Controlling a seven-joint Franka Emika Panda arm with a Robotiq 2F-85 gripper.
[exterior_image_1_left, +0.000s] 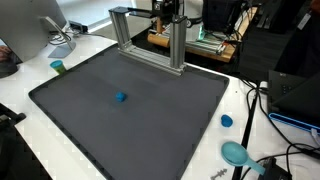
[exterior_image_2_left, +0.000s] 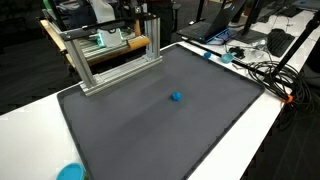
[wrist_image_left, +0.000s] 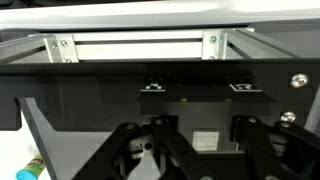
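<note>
A small blue object lies alone near the middle of a dark grey mat. At the mat's far edge stands an aluminium frame. A dark shape that looks like my gripper hangs by the frame's top, far from the blue object. In the wrist view the frame's rails fill the top. The gripper shows only as dark linkages at the bottom, with a white label between them. The fingertips are lost in shadow, and what they seem to hold is unclear.
The mat sits on a white table. A blue cap, a teal scoop and a green cup lie around it. Cables run along one side. Monitors and equipment stand behind the frame.
</note>
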